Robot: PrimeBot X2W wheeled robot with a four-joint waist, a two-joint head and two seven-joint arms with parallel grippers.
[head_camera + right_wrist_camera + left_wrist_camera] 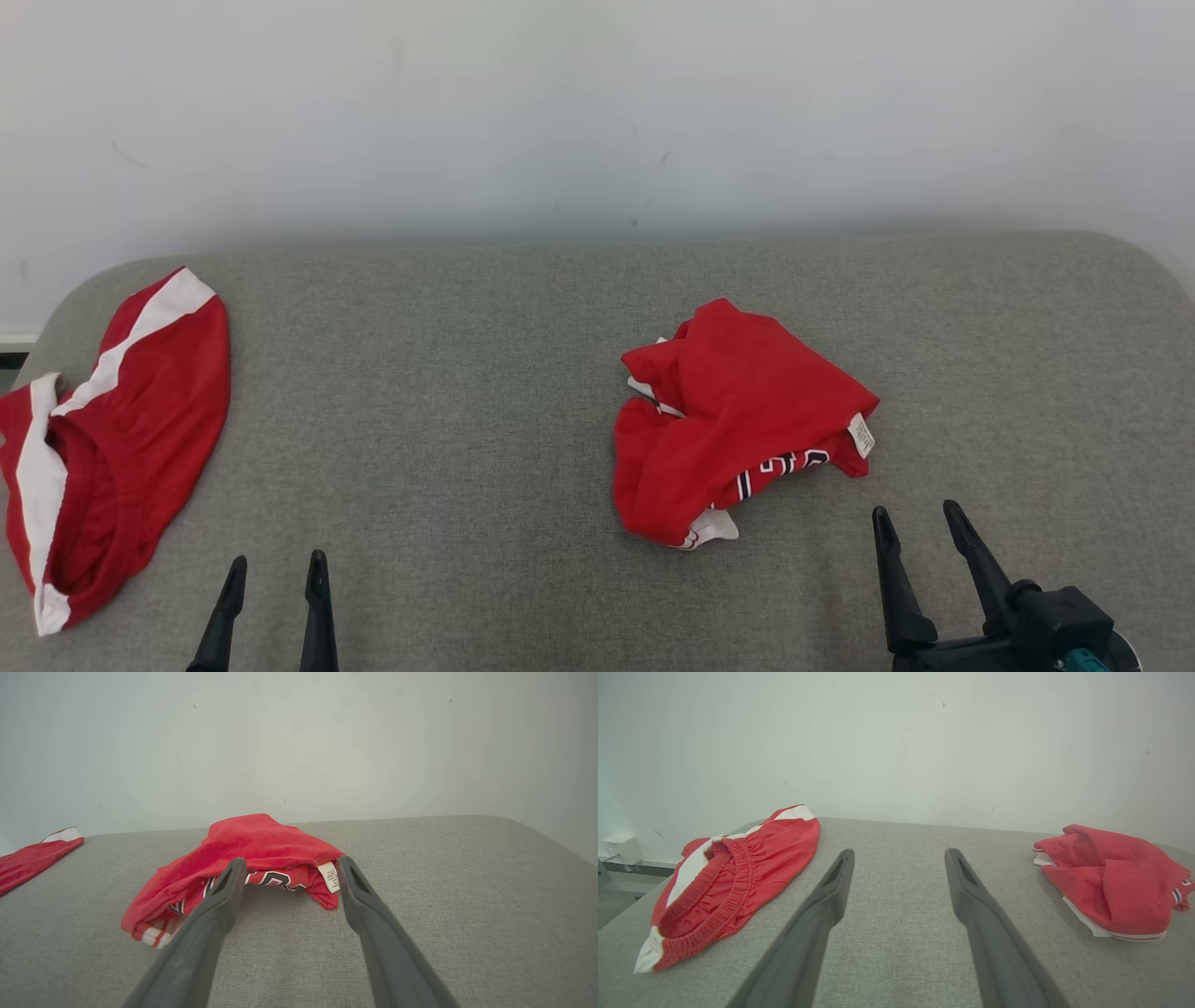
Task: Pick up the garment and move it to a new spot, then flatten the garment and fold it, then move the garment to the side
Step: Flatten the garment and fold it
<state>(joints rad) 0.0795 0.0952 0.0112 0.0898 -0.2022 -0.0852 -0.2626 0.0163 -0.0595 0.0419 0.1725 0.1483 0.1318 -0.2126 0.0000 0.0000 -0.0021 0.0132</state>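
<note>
A crumpled red garment [738, 411] with white trim, dark lettering and a white label lies bunched on the grey cloth-covered table [448, 392], right of centre. My right gripper [915, 509] stands open just in front of its right corner, touching nothing. In the right wrist view the garment [252, 844] lies just beyond the open right gripper [291, 858], the label near the right finger. My left gripper [277, 558] is open near the front edge, empty. From the left wrist, the left gripper [899, 851] points at bare table, with the garment [1111, 877] off to the right.
Red shorts [131, 411] with white side stripes and an elastic waistband lie spread at the table's left edge, also in the left wrist view [738, 872]. A pale wall stands behind the table. A white socket box [621, 849] sits low on the wall at left.
</note>
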